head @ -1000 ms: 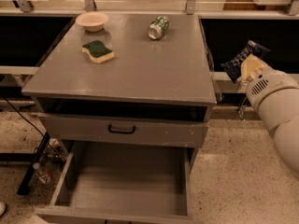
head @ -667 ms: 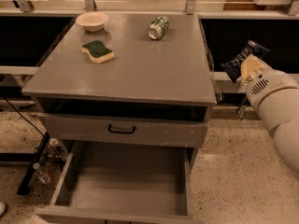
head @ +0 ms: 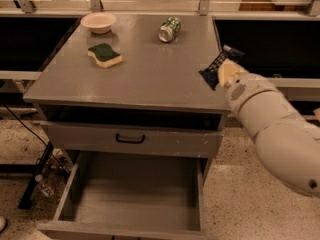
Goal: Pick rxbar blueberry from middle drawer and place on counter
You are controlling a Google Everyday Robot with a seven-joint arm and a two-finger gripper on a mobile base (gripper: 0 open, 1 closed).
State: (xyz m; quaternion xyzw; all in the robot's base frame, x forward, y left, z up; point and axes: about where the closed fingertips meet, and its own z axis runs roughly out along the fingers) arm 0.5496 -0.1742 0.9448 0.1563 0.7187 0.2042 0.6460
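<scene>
Jaws clamped on the rxbar blueberry, the gripper hovered at the right edge of the counter (middle drawer open, near).

Legible text, labels, numbers: none. The rxbar blueberry, clamped in the gripper over the right edge of the counter, carries pale marks on its dark wrapper that cannot be read. The can lying on its side toward the back of the counter shows a green-and-white print, likewise unreadable.
</scene>
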